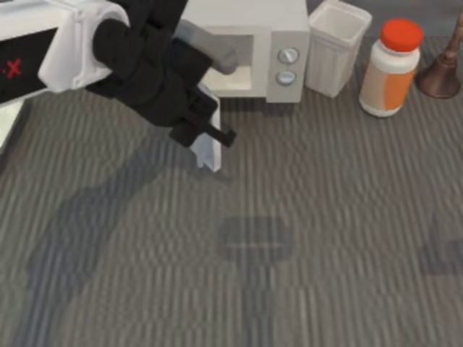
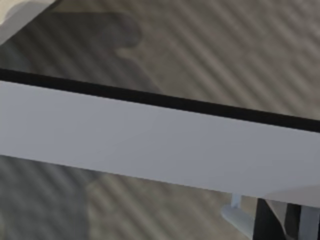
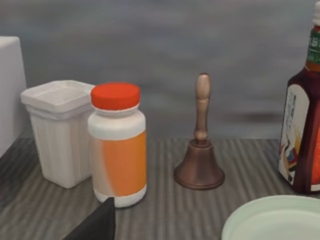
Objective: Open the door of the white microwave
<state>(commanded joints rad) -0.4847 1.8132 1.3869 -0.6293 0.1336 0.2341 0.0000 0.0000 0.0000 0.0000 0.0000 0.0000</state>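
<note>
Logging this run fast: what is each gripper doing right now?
Left gripper: at the swung-open door of the microwave; grip cannot be told.
Right gripper: not in view.

Off-white microwave with silver-grey knobs — orange-capped white bottle, bronze bell, grey striped table.

White microwave sits at the table's far edge, its door swung out toward the near side at the microwave's left; my left gripper is right at the door's outer end, my left arm coming in from the top-left. To the microwave's right, in a row going right: tub just beside it, pill bottle, then bell. A sauce bottle stands beyond the bell, with a plate nearer than it.
</note>
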